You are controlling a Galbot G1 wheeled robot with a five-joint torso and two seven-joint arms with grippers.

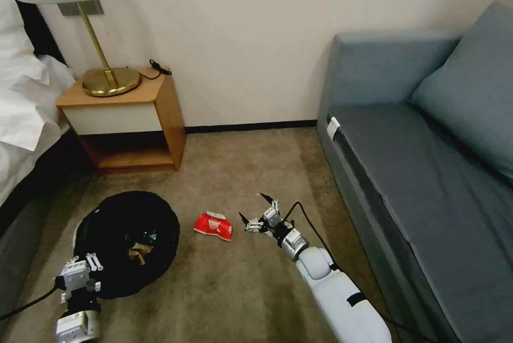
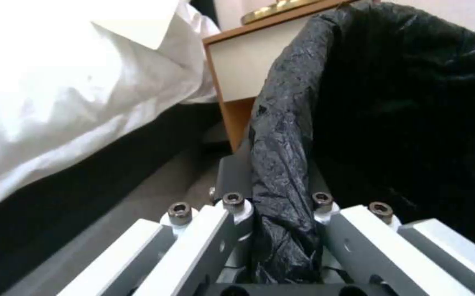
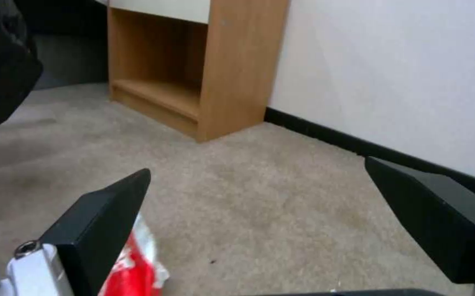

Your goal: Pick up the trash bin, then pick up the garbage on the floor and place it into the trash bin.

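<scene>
Beige carpet [image 1: 224, 289] runs from my base to the far wall, with a bed along the left side and a grey sofa [image 1: 406, 172] along the right.

Nearest to me, the left gripper [image 1: 85, 267] sits low at the carpet's near-left corner, and my left wrist camera shows its fingers [image 2: 237, 205] clenched on a fold of crinkly black bag at the rim of the trash bin [image 1: 128, 241]. I see the bin just beyond that gripper, close beside the bed's dark base, its mouth facing up toward my head camera. Some litter lies inside it, a brownish crumpled piece [image 1: 140, 252] among it; I cannot make out the rest.

A little farther out and toward the middle of the carpet, my right arm reaches forward and the right gripper [image 1: 255, 209] hangs low over the floor with its two black fingers [image 3: 105, 222] spread wide, holding nothing. The red-white snack packet [image 1: 213, 225] lies flat on the carpet between the bin and that gripper, just beside the gripper's nearer finger and apart from the bin's rim. On the right wrist camera the packet's red edge pokes out from behind that finger.

Farther back, a wooden nightstand [image 1: 160, 113] stands against the wall in the far-left corner, with a brass lamp [image 1: 109, 80] on top.
</scene>
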